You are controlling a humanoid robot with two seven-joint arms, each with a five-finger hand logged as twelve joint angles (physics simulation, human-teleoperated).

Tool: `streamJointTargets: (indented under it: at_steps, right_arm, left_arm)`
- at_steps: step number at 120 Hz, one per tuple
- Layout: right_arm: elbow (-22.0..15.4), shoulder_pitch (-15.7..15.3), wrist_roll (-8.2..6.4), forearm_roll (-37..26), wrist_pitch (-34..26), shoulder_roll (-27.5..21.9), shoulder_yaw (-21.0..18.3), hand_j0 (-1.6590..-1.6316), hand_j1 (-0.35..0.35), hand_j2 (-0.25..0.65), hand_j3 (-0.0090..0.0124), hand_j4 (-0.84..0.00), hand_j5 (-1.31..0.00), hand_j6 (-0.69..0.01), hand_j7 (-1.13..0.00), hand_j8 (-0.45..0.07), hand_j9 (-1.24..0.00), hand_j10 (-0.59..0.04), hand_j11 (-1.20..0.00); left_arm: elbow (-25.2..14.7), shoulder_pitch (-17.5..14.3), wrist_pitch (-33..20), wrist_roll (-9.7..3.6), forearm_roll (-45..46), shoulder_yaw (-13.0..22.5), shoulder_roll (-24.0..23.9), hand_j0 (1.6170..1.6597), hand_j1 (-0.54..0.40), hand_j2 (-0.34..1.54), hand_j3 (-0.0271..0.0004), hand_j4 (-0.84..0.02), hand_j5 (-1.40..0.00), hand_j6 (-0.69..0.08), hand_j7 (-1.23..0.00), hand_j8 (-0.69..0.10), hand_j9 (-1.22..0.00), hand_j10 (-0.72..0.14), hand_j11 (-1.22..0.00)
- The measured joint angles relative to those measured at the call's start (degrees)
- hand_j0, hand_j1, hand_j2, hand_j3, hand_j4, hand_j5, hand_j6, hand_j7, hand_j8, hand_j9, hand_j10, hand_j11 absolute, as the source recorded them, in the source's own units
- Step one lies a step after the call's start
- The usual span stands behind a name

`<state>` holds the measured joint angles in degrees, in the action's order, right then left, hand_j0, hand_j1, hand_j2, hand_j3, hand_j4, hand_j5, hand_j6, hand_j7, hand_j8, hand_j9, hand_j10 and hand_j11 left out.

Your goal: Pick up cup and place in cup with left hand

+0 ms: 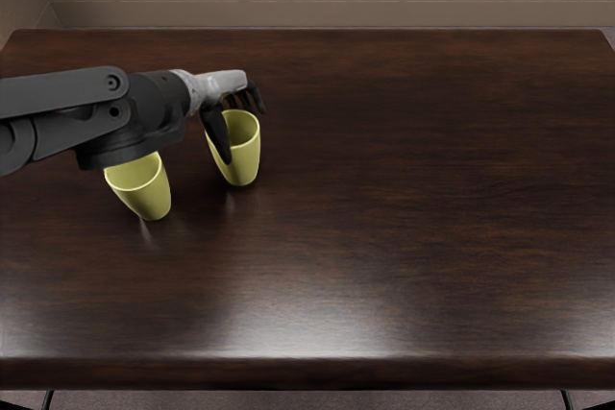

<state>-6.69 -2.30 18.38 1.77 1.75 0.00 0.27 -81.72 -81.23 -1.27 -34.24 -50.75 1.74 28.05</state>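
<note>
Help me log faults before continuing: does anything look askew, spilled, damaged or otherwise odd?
Nothing stands out. The cup at the left hand and the other cup both look upright and undamaged where visible, and no spill shows. The left arm hides some of the latter's rim.

The table [413, 189] offers room right of the right cup [246, 162]; the left cup [144, 197] blocks its left.

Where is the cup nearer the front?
The front cup is at left in the head view, just left of the other cup, partly hidden by the robot's arm.
</note>
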Motion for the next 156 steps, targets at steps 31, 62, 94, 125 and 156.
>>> streamJointTargets:
  at_steps: [31, 62, 94, 125, 156]
  right_arm:
    - [0.0, 0.0, 0.01, -0.01, 0.0, 0.0, 0.0, -1.6581, -0.349, 0.0, 0.0, 0.0, 0.0, -0.001, 0.0, 0.0, 0.0, 0.0, 0.0]
    - [0.0, -0.01, 0.0, -0.01, 0.01, 0.0, 0.0, -1.6581, -0.349, 0.0, 0.0, 0.0, 0.0, -0.001, 0.0, 0.0, 0.0, 0.0, 0.0]
    - [0.0, 0.0, 0.01, -0.01, 0.0, 0.0, 0.0, -1.6581, -0.349, 0.0, 0.0, 0.0, 0.0, -0.001, 0.0, 0.0, 0.0, 0.0, 0.0]
    - [0.0, 0.0, -0.01, -0.01, 0.0, 0.0, 0.0, -1.6581, -0.349, 0.0, 0.0, 0.0, 0.0, -0.001, 0.0, 0.0, 0.0, 0.0, 0.0]
    - [0.0, 0.01, -0.01, -0.01, 0.0, 0.0, 0.0, -1.6581, -0.349, 0.0, 0.0, 0.0, 0.0, -0.001, 0.0, 0.0, 0.0, 0.0, 0.0]
  left_arm:
    - [-3.02, -3.51, 0.02, -0.02, 1.88, -0.04, 3.74, 1.6581, -0.122, 0.25, 0.0, -0.431, -0.57, -0.427, -0.56, -0.392, -0.56, -0.431, -0.56]
    - [-7.82, -7.58, 0.42, -0.18, 4.38, 0.21, 9.37, 1.658, -0.127, 0.24, 0.0, -0.434, -0.56, -0.419, -0.56, -0.385, -0.56, -0.434, -0.56]
    - [-11.14, -11.25, 2.19, -0.2, 5.83, 1.68, 15.39, 1.658, -0.121, 0.25, 0.0, -0.434, -0.56, -0.412, -0.57, -0.386, -0.56, -0.433, -0.56]
    - [-12.65, -12.76, 4.39, -0.22, 7.02, 2.9, 19.64, 1.6581, -0.135, 0.27, 0.0, -0.433, -0.56, -0.417, -0.57, -0.386, -0.56, -0.434, -0.56]
    - [-13.22, -13.25, 4.95, -0.02, 7.2, 4.43, 22.23, 1.658, -0.129, 0.27, 0.0, -0.439, -0.56, -0.422, -0.57, -0.391, -0.56, -0.436, -0.56]
